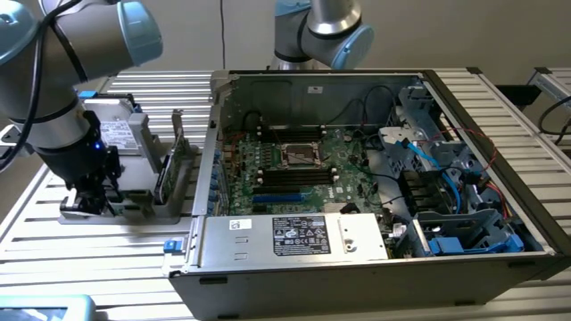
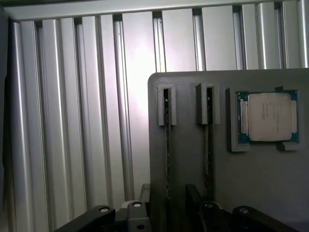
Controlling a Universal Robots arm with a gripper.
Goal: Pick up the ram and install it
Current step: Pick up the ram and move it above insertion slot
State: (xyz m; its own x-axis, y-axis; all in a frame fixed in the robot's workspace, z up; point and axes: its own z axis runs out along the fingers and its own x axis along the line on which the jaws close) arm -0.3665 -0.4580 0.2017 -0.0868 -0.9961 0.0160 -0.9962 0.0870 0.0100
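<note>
Closest to the wrist view are the black fingers (image 2: 193,197) of the gripper (image 2: 169,195). They're standing apart, one on each side of the ram (image 2: 167,145), so it's straddled but not pinched as far as I can see. That ram is a thin, long, dark circuit-board stick seen edge-on, standing on its long edge in a narrow slot of a flat grey plastic holder (image 2: 270,183). Next slot over has a second dark stick (image 2: 208,145) of the same kind, sitting between the ram and a square silver processor chip with a green border (image 2: 267,116), which lies flat in its own recess on the same holder. All of that rests on a ribbed aluminium table (image 2: 72,121). From the exterior view, the gripper (image 1: 89,199) is down low over the holder (image 1: 134,204) at the exterior view's left, hanging off a grey robot arm with blue joint caps (image 1: 53,80). Just beside the holder, toward the exterior view's right, an open dark metal computer case (image 1: 499,120) lies on its side with the green motherboard (image 1: 357,157) facing up. You can make out rows of black memory slots (image 1: 295,177) on either side of the square processor socket (image 1: 301,155). Along the near edge of the case there's a silver power supply box with a white label (image 1: 295,237), and blue cables (image 1: 419,150) run through the end at the exterior view's right. Behind the case sits another grey-and-blue arm joint (image 1: 325,30).
</note>
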